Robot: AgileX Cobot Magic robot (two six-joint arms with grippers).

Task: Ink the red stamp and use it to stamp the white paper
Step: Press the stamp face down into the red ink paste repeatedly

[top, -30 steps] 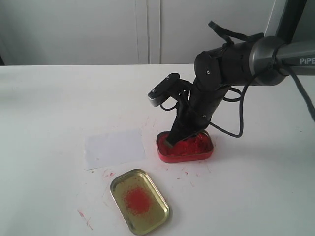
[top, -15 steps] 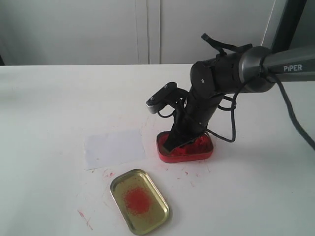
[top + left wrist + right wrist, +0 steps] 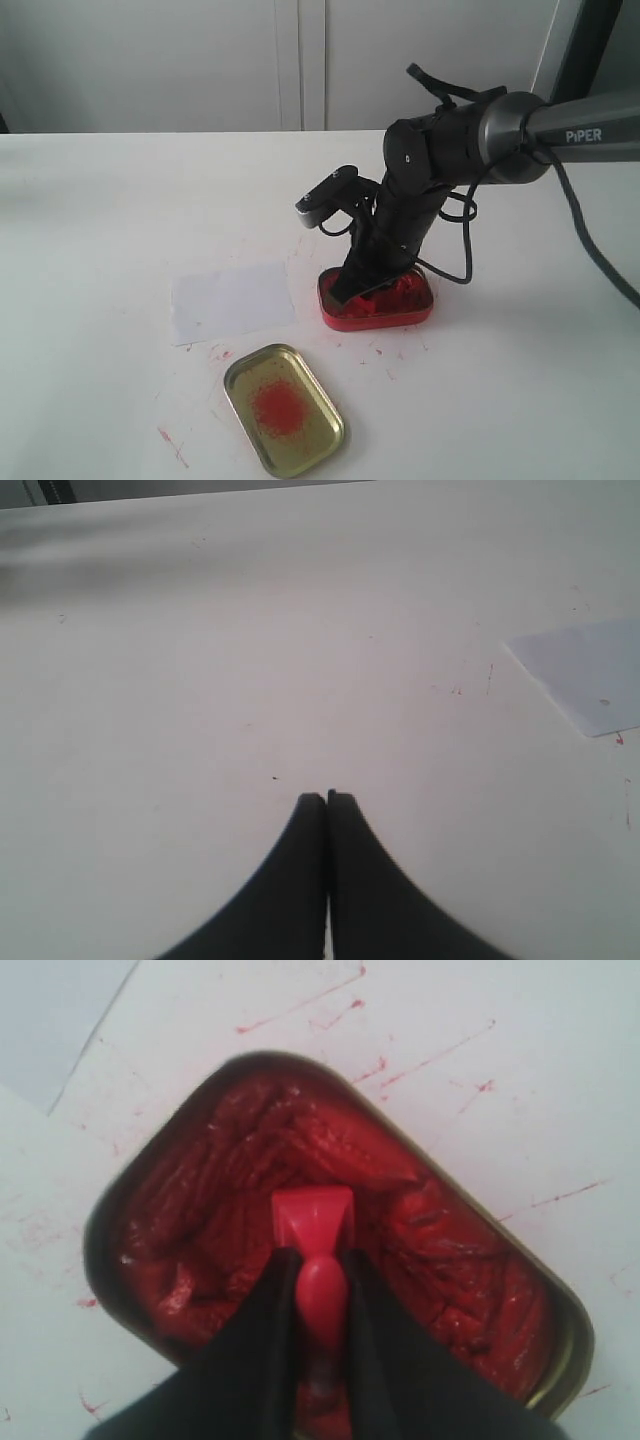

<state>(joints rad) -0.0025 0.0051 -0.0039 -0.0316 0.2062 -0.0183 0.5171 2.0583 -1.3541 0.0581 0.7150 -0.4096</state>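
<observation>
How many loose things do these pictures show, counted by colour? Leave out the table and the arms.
Red: 2, the stamp and the tin
Gold: 1, the lid
White: 1, the paper
Total: 4

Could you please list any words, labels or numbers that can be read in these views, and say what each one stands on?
"PiPER": pale lettering on the grey link of the right arm.
Nothing else can be read: the white paper, the red paste tin and the gold lid show no legible text.
</observation>
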